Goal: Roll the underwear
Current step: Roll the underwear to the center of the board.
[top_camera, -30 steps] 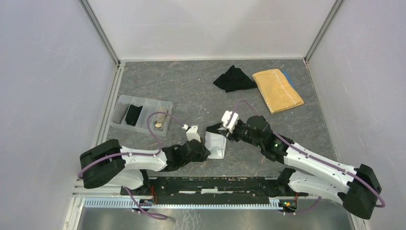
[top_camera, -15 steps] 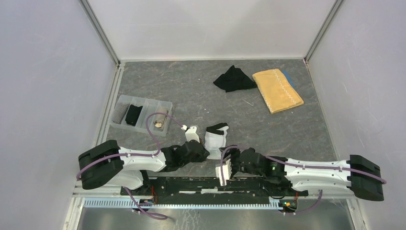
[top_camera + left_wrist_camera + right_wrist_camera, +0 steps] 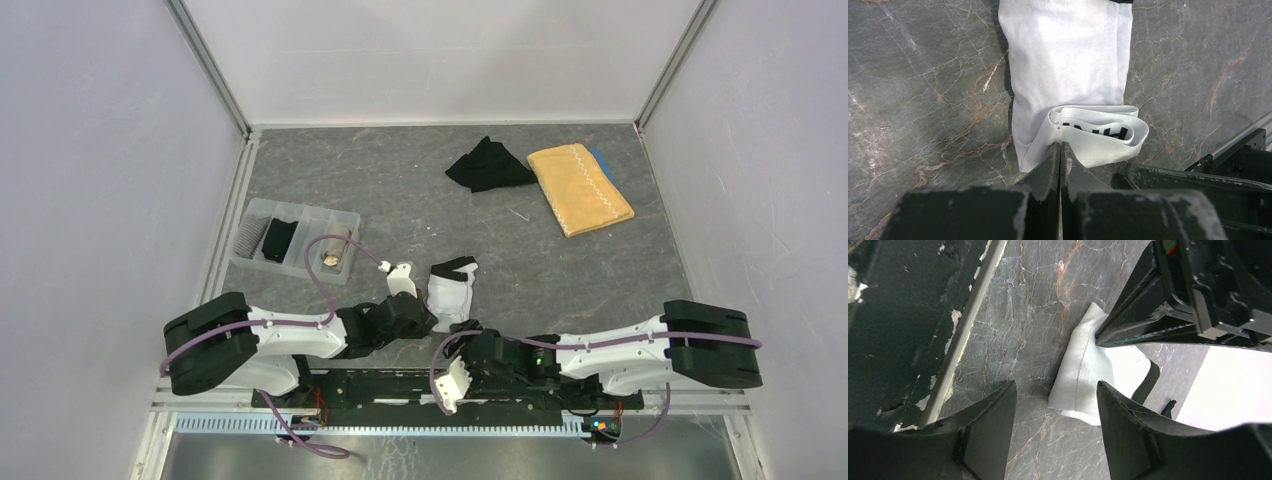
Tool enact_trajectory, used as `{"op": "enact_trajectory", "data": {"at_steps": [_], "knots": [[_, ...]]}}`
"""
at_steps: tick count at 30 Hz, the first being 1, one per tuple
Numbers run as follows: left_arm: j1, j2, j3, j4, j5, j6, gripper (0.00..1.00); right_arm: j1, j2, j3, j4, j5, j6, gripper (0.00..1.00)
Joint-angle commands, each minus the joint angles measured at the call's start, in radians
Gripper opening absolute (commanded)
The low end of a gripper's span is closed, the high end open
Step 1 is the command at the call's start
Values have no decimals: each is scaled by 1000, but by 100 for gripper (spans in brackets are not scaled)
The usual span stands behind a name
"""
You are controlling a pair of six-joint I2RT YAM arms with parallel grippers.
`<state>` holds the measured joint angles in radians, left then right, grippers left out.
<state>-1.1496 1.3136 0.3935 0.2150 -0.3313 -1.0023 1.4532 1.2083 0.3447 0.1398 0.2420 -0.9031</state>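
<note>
- Three pieces of rolled underwear (image 3: pixel 278 238) fill the clear tray (image 3: pixel 306 240), off to the left gripper's (image 3: pixel 1060 150) left. The black underwear (image 3: pixel 488 165) lies crumpled far ahead.
- The white underwear (image 3: pixel 1068 75) has about one turn rolled, with much left to do.
- The left gripper's jaws are pressed together, pinching that rolled near edge at its tips.
- The right gripper (image 3: pixel 1055 390) is spread wide and empty, with the white piece just ahead of it.
- The cloth is smooth and folded narrow, with a dark waistband at the far end.

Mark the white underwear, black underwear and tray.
white underwear (image 3: pixel 1068 65): left wrist view, flat unrolled middle.
black underwear (image 3: pixel 488 165): top view, centre of the heap.
tray (image 3: pixel 305 206): top view, far rim.
</note>
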Motion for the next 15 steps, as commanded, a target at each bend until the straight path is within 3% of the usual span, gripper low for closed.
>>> {"op": "enact_trajectory", "data": {"at_steps": [1, 10, 15], "knots": [[0, 24, -18, -124, -11, -7, 2, 3, 43, 48, 50, 43, -48, 65], [0, 37, -15, -122, -5, -6, 2, -52, 102, 26, 76, 68, -47, 62], [-1, 42, -16, -118, -3, -7, 2, -92, 130, 17, 100, 72, -38, 55]]}}
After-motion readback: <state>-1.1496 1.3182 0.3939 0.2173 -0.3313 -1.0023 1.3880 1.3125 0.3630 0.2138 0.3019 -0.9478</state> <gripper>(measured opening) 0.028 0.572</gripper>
